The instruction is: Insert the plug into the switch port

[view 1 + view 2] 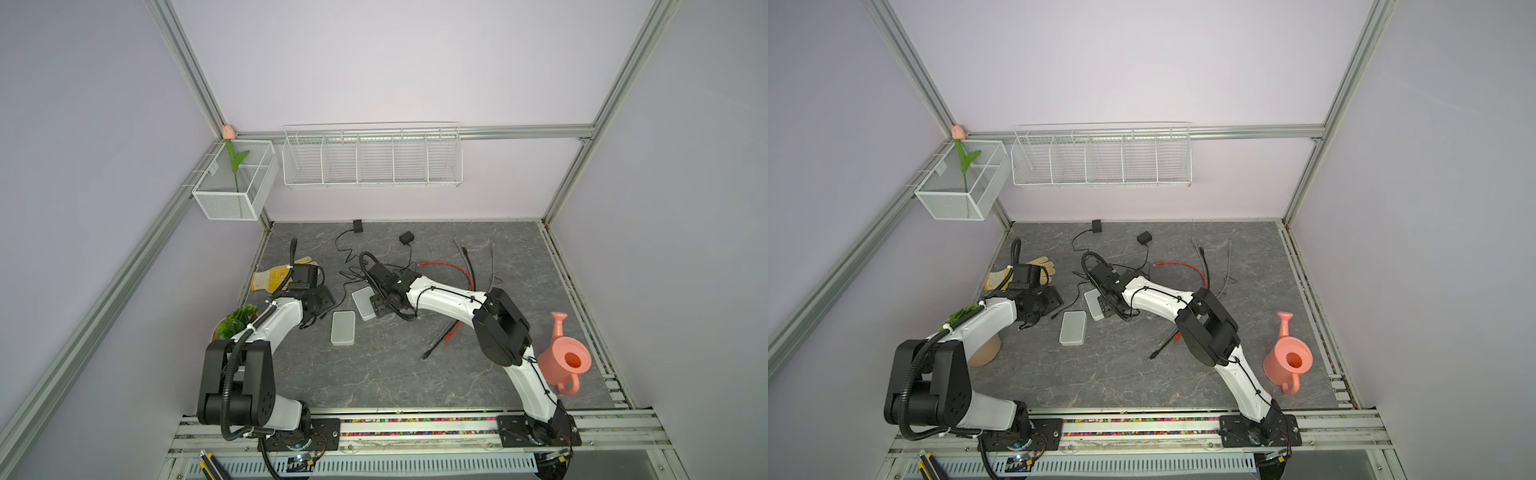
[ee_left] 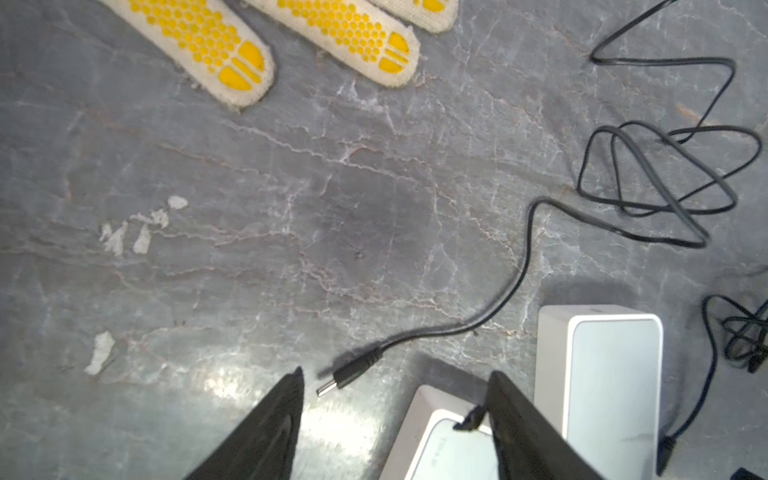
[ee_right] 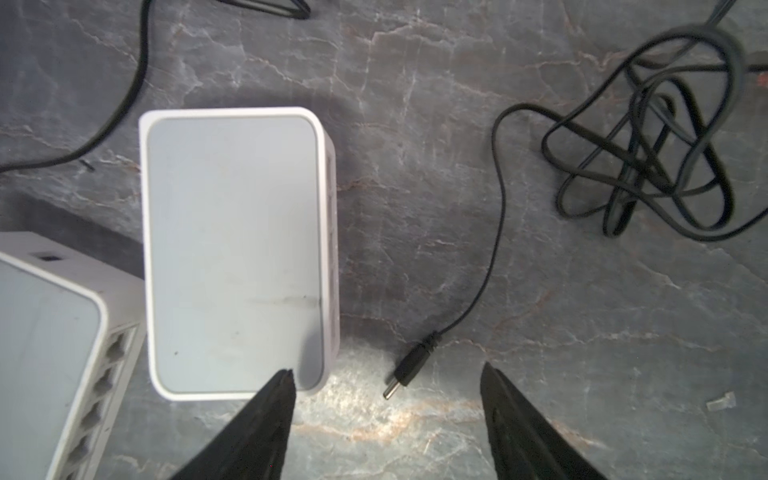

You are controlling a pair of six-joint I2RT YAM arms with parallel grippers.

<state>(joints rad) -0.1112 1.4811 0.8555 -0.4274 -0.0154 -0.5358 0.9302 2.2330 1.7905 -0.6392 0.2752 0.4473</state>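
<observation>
At far left a mesh basket (image 1: 224,205) holds a tulip (image 1: 227,132). The left gripper (image 2: 395,374), jaws apart, stands over a plug (image 2: 347,376) lying on the table (image 2: 332,208), seen plainly only in its wrist view. Faint lettering on the near switch (image 2: 440,449) is unreadable. The right wrist view alone shows that switch's ports (image 3: 112,361). The right gripper (image 3: 386,370), spread wide and empty, straddles a second plug (image 3: 409,365) just beside the far switch (image 3: 232,249).
</observation>
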